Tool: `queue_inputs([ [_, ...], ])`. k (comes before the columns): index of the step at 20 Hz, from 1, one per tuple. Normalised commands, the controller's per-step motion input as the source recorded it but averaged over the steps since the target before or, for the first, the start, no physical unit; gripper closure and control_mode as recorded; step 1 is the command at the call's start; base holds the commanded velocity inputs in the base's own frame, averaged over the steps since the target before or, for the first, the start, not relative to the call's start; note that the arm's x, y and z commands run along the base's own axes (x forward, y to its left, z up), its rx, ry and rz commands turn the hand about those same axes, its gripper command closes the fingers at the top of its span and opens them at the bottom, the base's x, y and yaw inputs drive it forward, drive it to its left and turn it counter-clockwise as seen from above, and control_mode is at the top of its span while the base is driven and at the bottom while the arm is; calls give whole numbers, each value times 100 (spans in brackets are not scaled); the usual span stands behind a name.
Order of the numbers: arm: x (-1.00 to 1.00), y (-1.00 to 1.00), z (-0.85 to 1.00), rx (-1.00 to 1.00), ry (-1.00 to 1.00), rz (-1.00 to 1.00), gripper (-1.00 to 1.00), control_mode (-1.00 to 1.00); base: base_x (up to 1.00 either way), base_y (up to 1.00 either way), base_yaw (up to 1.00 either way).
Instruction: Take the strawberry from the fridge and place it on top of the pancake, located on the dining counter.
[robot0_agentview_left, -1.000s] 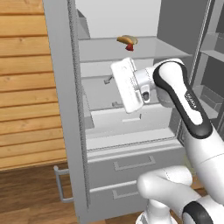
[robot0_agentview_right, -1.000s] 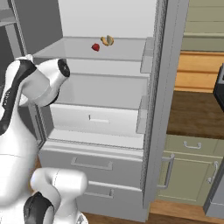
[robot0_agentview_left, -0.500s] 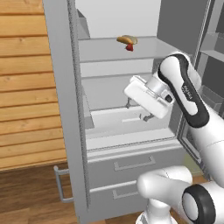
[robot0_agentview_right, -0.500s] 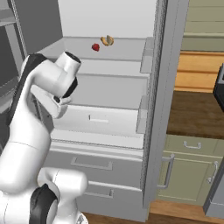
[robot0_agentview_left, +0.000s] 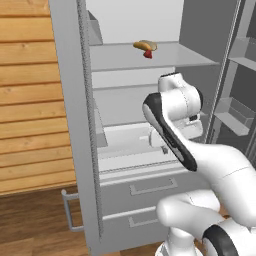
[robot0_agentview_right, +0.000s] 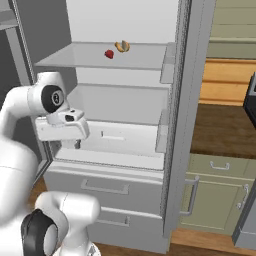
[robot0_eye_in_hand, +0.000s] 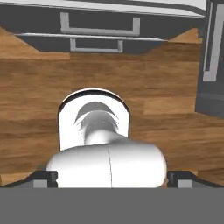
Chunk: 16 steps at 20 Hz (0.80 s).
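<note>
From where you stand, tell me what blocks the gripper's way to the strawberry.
Nothing visible blocks it. The fridge doors are open and the strawberry lies uncovered on the upper glass shelf, with the bun-like food beside it, further back. The gripper is open, well below that shelf and pointing down at the floor, so it must lift and turn first.

The fridge (robot0_agentview_left: 75, 125) stands open, its door swung out to the right in the left base view. On its upper shelf (robot0_agentview_right: 90, 61) the strawberry (robot0_agentview_right: 109, 54) lies just left of and nearer than the bun (robot0_agentview_right: 122, 46) — the two close together, toward the far side. Below the shelf comes another, then an inner bin, then two drawers (robot0_agentview_right: 107, 187) stacked one over the other. The gripper (robot0_agentview_right: 77, 144) hangs in front of the bin — well below the strawberry — pointing down at the wooden floor (robot0_eye_in_hand: 35, 87). A wooden wall flanks the fridge on the left.
</note>
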Motion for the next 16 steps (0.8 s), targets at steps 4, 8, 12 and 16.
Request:
queue_inputs([
  [4, -56, -63, 19, 3, -27, 18, -100, -100, 0, 0, 0],
  [8, -46, -41, 24, 23, -20, 6, -100, -100, 0, 0, 0],
  [12, -4, -14, 33, 38, -13, 0, -100, -100, 0, 0, 0],
  [16, -25, 1, 15, 21, -28, -15, -100, -100, 0, 0, 0],
])
